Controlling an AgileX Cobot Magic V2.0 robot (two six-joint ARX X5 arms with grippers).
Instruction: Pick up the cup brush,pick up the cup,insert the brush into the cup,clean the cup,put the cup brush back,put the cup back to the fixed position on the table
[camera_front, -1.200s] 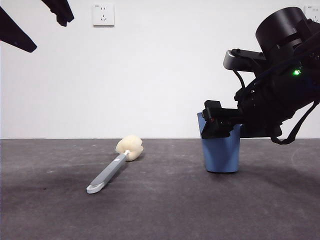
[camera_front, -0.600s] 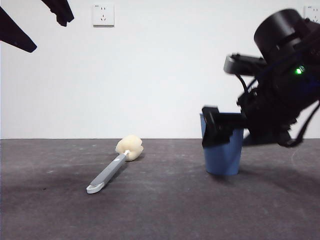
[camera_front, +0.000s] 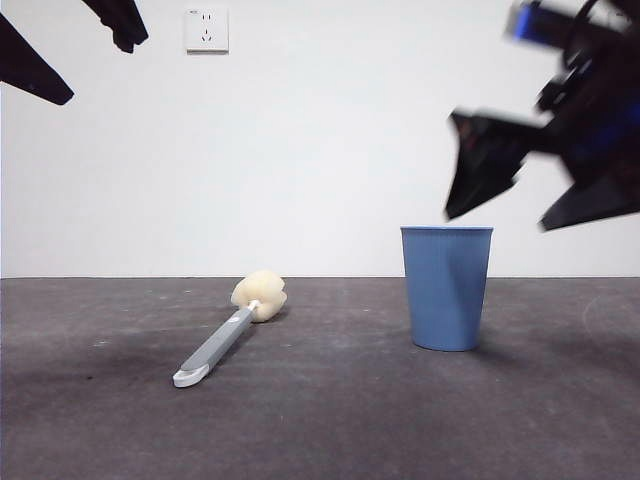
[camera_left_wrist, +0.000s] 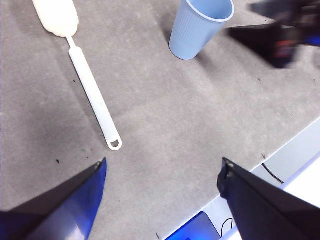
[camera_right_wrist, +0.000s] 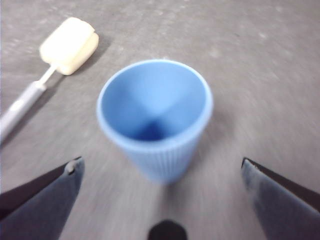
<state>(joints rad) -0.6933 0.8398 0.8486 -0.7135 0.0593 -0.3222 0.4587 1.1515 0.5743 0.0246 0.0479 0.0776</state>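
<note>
The light-blue ribbed cup (camera_front: 446, 287) stands upright on the dark grey table (camera_front: 330, 420), free of any gripper. My right gripper (camera_front: 530, 195) hangs open just above and to the right of its rim, blurred by motion. The right wrist view looks down into the empty cup (camera_right_wrist: 155, 117) between the wide-open jaws (camera_right_wrist: 162, 195). The cup brush (camera_front: 225, 335) lies flat left of the cup, with its cream sponge head (camera_front: 259, 295) toward the back. My left gripper (camera_front: 95, 70) waits open at the top left, high over the brush (camera_left_wrist: 92, 97) and cup (camera_left_wrist: 200, 27).
A white wall socket (camera_front: 206, 28) sits on the back wall. The left wrist view shows the table's near edge (camera_left_wrist: 280, 155) and the blurred right gripper (camera_left_wrist: 280, 37) beside the cup.
My right gripper has let go of the cup and risen up and to the right. The cup stays standing on the table. The brush and left arm have not moved.
</note>
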